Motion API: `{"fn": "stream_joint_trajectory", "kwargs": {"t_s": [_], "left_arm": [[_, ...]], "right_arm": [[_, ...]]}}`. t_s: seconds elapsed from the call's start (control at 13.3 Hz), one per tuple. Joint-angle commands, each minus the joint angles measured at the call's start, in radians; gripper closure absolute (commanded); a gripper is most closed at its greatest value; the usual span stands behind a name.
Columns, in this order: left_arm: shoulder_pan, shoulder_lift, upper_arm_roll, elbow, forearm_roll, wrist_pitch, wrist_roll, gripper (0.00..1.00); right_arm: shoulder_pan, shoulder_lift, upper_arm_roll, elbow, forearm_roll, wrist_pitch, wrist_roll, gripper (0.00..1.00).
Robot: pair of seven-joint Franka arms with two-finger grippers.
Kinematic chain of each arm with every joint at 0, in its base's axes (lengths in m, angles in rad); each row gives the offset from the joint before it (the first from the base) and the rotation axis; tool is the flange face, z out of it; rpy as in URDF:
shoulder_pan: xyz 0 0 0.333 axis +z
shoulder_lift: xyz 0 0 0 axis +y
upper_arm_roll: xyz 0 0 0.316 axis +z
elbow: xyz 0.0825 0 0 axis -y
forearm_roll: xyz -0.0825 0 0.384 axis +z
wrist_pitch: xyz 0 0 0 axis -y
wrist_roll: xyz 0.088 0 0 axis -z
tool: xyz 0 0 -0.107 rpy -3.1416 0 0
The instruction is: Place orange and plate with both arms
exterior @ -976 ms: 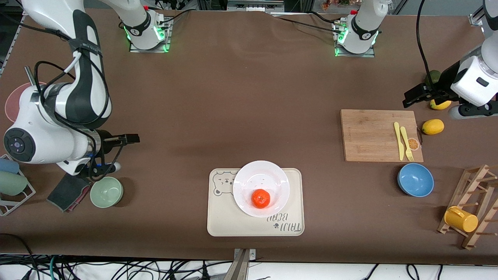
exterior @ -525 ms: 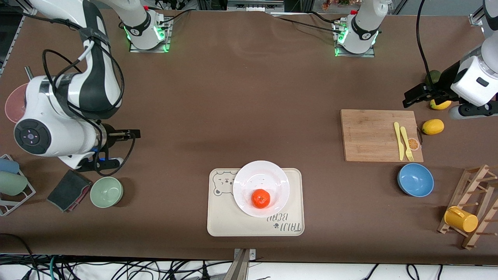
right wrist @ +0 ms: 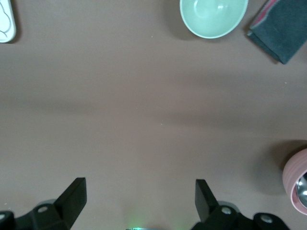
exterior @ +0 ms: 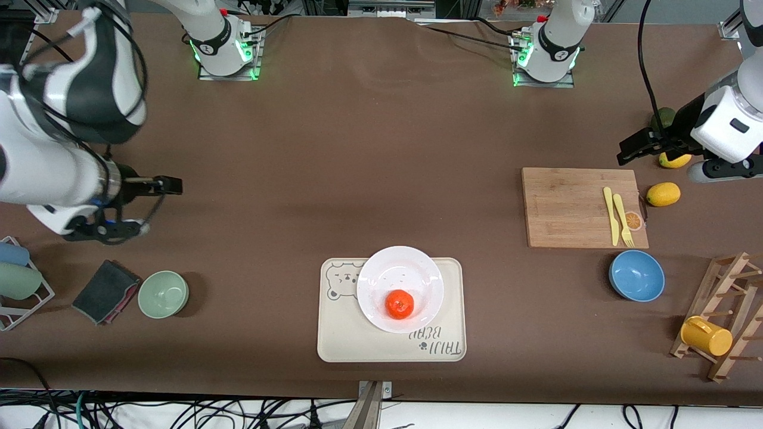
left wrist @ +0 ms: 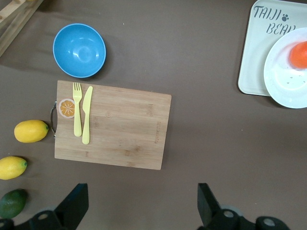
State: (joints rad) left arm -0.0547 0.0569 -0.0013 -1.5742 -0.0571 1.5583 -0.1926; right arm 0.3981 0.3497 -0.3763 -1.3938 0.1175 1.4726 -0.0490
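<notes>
The orange (exterior: 400, 304) lies on the white plate (exterior: 393, 271), on the part of it nearest the front camera. The plate rests on a cream bear-printed tray (exterior: 357, 345) near the table's front edge. The left wrist view catches the plate (left wrist: 288, 86) and the orange (left wrist: 300, 53) at its edge. My right gripper (exterior: 167, 186) hangs open and empty over bare table toward the right arm's end; its wrist view shows the gripper (right wrist: 140, 203) with nothing between its fingers. My left gripper (exterior: 630, 149) (left wrist: 143, 211) waits open and empty beside the cutting board, toward the left arm's end.
A cutting board (exterior: 581, 207) carries a yellow fork and knife (exterior: 619, 215). Two lemons (exterior: 663, 194) and a blue bowl (exterior: 636, 275) lie around it. A mug rack (exterior: 721, 316), a green bowl (exterior: 163, 294), a dark cloth (exterior: 104, 291) and a pink cup (right wrist: 296, 187) stand at the table's ends.
My right arm has lifted and drawn back from the green bowl and cloth toward the right arm's end of the table. The left arm, plate and orange have not moved.
</notes>
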Motion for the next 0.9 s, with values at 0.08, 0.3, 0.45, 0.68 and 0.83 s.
{"fn": "stream_joint_trajectory", "kwargs": {"t_s": [0.08, 0.3, 0.45, 0.68, 0.83], "left_arm": [[-0.001, 0.012, 0.001, 0.026, 0.011, -0.006, 0.018, 0.0], [-0.001, 0.012, 0.001, 0.026, 0.011, -0.006, 0.018, 0.0], [0.001, 0.012, 0.001, 0.026, 0.011, -0.006, 0.018, 0.0], [0.001, 0.012, 0.001, 0.026, 0.011, -0.006, 0.018, 0.0], [0.001, 0.012, 0.001, 0.026, 0.011, -0.006, 0.018, 0.0]], "right_arm": [[-0.157, -0.126, 0.166, -0.074, -0.137, 0.003, 0.008, 0.0], [-0.197, -0.17, 0.169, -0.086, -0.148, 0.006, 0.0, 0.0], [-0.223, -0.192, 0.169, -0.117, -0.142, 0.008, 0.014, 0.0], [-0.248, -0.247, 0.177, -0.184, -0.134, 0.052, 0.015, 0.0], [-0.272, -0.29, 0.191, -0.247, -0.127, 0.098, 0.015, 0.0]]}}
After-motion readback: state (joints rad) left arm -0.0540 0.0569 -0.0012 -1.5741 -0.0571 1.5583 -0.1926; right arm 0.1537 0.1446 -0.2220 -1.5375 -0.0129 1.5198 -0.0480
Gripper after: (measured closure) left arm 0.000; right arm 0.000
